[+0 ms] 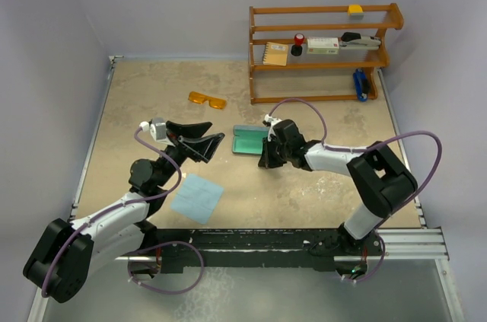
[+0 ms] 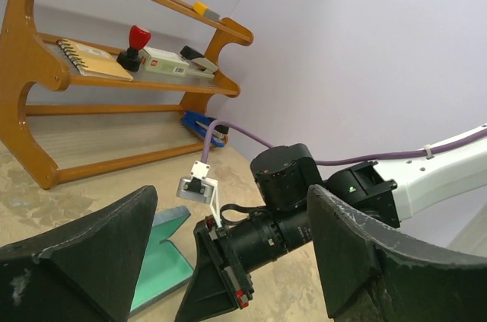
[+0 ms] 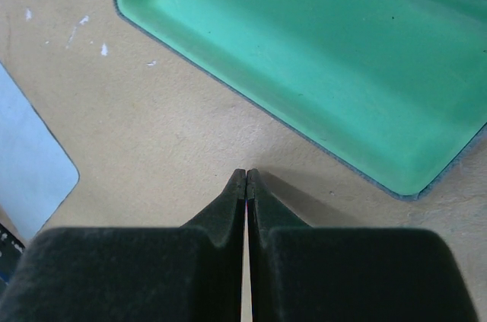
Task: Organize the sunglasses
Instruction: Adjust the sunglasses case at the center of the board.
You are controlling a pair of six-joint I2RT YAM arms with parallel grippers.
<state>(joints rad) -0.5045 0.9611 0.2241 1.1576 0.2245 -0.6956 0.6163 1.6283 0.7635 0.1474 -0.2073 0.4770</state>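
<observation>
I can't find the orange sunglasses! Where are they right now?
In the top view, the sunglasses lie on the table, just left of the wooden shelf and beyond the open case.

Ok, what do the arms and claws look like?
The left arm and right arm have white shells and black joints, each trailing a purple cable. The left claw and right claw are black with wedge-shaped fingers. A green light shows on the right arm.
</observation>
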